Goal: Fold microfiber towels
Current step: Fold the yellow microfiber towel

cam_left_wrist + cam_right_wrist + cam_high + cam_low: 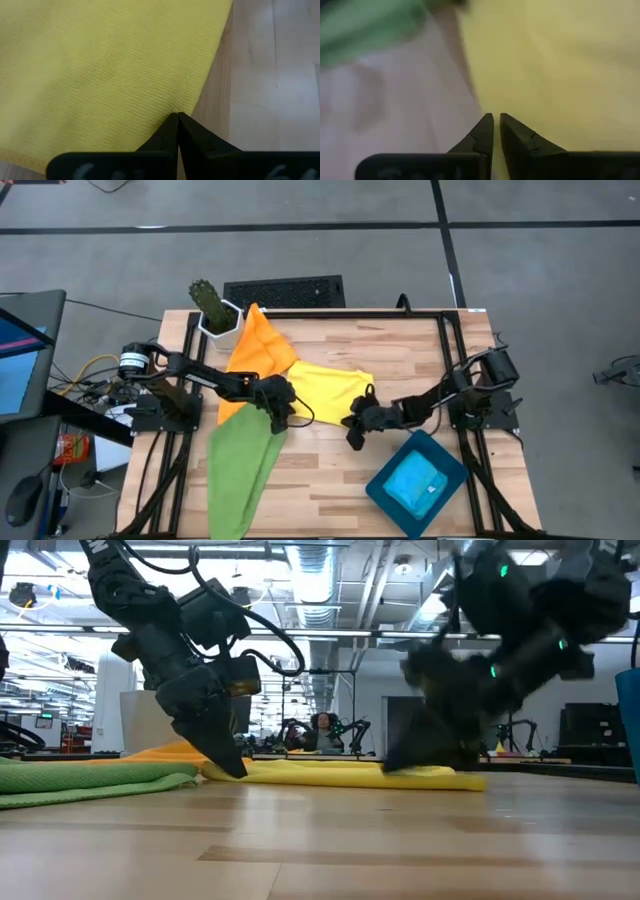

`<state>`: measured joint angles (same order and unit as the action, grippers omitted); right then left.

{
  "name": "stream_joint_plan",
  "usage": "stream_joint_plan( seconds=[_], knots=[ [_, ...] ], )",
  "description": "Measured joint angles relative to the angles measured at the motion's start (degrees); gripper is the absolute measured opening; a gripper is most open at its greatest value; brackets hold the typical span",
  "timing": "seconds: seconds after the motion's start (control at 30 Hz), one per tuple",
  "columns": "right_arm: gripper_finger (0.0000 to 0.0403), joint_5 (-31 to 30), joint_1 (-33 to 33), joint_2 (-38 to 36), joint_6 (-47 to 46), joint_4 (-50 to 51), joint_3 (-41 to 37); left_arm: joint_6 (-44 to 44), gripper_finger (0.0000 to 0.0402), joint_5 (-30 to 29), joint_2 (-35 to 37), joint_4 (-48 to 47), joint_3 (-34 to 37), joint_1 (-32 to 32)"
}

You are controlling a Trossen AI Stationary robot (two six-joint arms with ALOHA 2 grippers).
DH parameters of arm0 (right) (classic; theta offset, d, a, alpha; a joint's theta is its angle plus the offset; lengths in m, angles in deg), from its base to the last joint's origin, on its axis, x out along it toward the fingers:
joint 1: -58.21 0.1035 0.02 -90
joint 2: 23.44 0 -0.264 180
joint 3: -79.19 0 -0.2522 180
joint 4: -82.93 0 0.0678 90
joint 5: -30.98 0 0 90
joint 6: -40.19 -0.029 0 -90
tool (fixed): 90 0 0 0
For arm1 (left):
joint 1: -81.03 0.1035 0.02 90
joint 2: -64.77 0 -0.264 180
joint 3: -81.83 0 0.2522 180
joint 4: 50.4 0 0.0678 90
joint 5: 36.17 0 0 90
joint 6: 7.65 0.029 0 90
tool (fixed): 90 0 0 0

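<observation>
The yellow towel (pixel 325 387) lies flat in the middle of the table, its far left part under the orange towel (pixel 258 345). The green towel (pixel 238 468) lies rumpled at the near left. The light blue towel (pixel 415 485) lies in the dark teal tray (pixel 383 483) at the near right. My left gripper (pixel 281 420) is shut at the yellow towel's near left corner. My right gripper (pixel 354 436) is all but shut at its near right corner. Both are down at table height in the low view, which shows my left gripper (pixel 234 770) and my right gripper (pixel 425 762). My left gripper has the yellow towel's near edge (pixel 186 109) at its fingertips, coming slanting down from the left. The towel lies flat on the table; the fingers hide the pinch. My right gripper meets the yellow towel's edge (pixel 482 102) with its fingertips, slanting down from the right. The towel lies on the table.
A potted cactus (pixel 213 308) stands at the far left corner, by the orange towel. Bare wood (pixel 330 480) lies between the green towel and the tray. The table's black frame (pixel 445 330) runs along its sides.
</observation>
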<state>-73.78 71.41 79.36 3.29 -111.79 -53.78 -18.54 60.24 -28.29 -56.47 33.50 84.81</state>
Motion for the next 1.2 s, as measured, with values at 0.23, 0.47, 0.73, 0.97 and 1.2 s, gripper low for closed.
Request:
stream_joint_plan(
  seconds=[0.23, 0.47, 0.73, 0.97, 1.2],
  knots=[
    [0.0058, -0.09, -0.01, 0.07, -3.06, 5.10, 0.25, 3.36, 0.0000, -2.77, 0.00, 0.70, 0.00, -0.39],
    [0.0058, -3.65, -6.02, -4.98, 1.39, 14.79, -0.02, 9.41, 0.0000, -4.76, -0.02, 2.98, -1.86, 5.98],
    [0.0058, -3.04, -11.73, -14.24, 7.73, 18.67, -0.13, 9.99, 0.0000, -1.16, 1.44, -1.04, -9.15, 13.63],
    [0.0060, -2.87, -11.44, -24.54, 8.41, 35.03, -0.03, 7.25, 0.0000, 6.94, 3.40, 4.85, -13.44, 12.89],
    [0.0100, -0.19, -11.46, -26.82, 5.61, 48.61, -0.12, 5.76, 0.0000, 7.81, -4.69, 18.29, -13.44, 10.19]
  ],
)
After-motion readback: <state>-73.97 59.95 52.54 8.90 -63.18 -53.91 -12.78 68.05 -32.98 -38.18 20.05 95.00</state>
